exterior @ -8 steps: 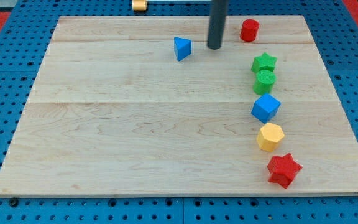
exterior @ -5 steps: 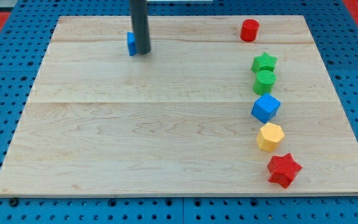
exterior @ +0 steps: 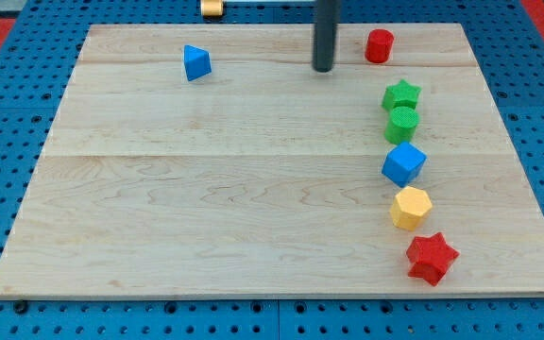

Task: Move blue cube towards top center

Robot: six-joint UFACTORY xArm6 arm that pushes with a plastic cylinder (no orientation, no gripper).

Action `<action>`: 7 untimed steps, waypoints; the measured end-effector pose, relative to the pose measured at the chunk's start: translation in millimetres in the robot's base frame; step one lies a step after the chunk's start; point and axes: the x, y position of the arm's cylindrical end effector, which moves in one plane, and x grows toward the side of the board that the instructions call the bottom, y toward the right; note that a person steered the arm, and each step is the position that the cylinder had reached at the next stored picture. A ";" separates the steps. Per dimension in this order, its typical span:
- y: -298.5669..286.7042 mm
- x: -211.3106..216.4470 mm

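- No gripper is seen; only a dark rod is there, so open or closed cannot be told.
- My tip is set near the view's top, just left of the red cylinder.
- The blue cube is found on the table at the view's right, between the green cylinder and the yellow hexagon block, well apart from my tip.
- A blue triangle block is seen at the top left.

Bright, even light falls from overhead across the wooden board, without glare. Blocks such as the blue cube cast only small soft shadows. Focus is fairly sharp except on the blurred dark rod; the edges look straight, with no distortion visible.
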 end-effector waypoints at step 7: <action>-49.9 180.2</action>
